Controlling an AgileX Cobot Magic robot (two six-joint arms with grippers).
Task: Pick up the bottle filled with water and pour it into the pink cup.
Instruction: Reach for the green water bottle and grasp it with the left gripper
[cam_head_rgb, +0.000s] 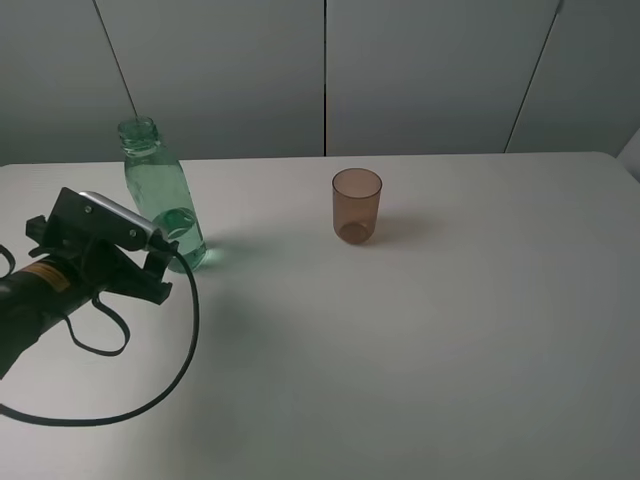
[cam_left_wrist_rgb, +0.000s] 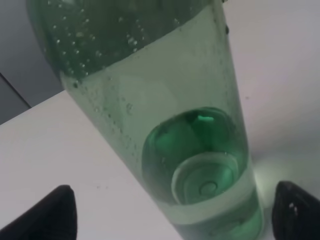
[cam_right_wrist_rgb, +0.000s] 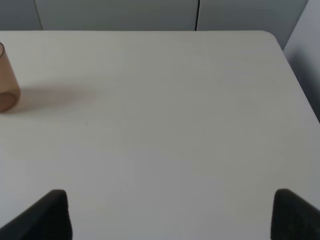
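The bottle, green-tinted, uncapped and holding water, stands upright at the table's back left. My left gripper is right at its lower part, coming in from the left. In the left wrist view the bottle fills the picture, with the left gripper open and one dark fingertip on each side of the base, not touching it. The pink cup stands empty and upright near the table's middle back, well to the right of the bottle. My right gripper is open over bare table, with the pink cup at the view's edge.
A black cable loops from the left arm across the white table. Grey wall panels stand behind the table's back edge. The table's rounded far right corner shows in the right wrist view.
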